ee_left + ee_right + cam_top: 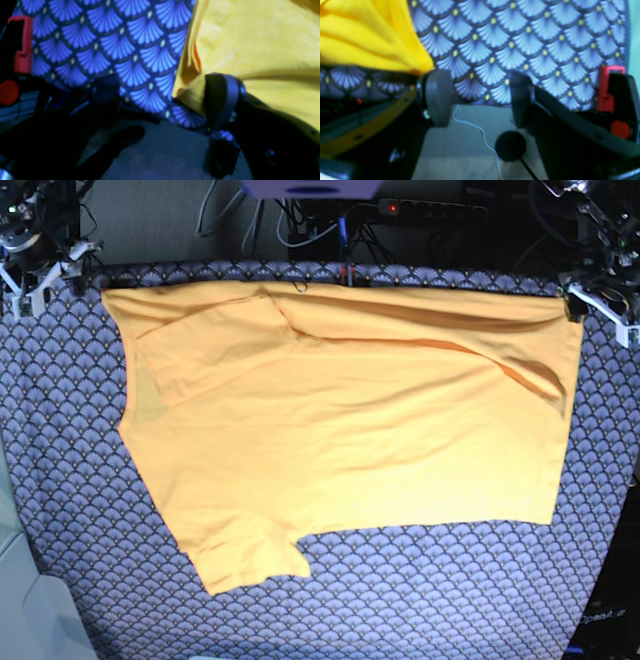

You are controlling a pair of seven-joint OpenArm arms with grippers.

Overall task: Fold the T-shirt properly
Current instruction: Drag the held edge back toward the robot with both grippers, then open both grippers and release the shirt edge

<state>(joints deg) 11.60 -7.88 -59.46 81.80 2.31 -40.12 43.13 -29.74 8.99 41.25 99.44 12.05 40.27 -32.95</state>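
Note:
The yellow-orange T-shirt [340, 430] lies spread flat across the patterned table cloth, its long upper edge along the far side. One sleeve [250, 560] sticks out at the front left. My left gripper [162, 97] is open at the shirt's far right corner [575, 305]. One of its fingers [220, 100] touches the T-shirt's [250, 50] edge, and no cloth is pinched. Beside the far left corner [108, 295], my right gripper [480, 98] stands open. Nothing is between its fingers, and the T-shirt's [370, 37] tip ends just by the left finger [438, 97].
The blue-grey scale-patterned table cloth [420, 600] covers the table around the shirt. Cables and a power strip [430, 210] lie behind the far edge. Both arm mounts stand at the far corners [40, 240] [600, 240]. A thin cable [475, 127] runs on the grey floor below the right gripper.

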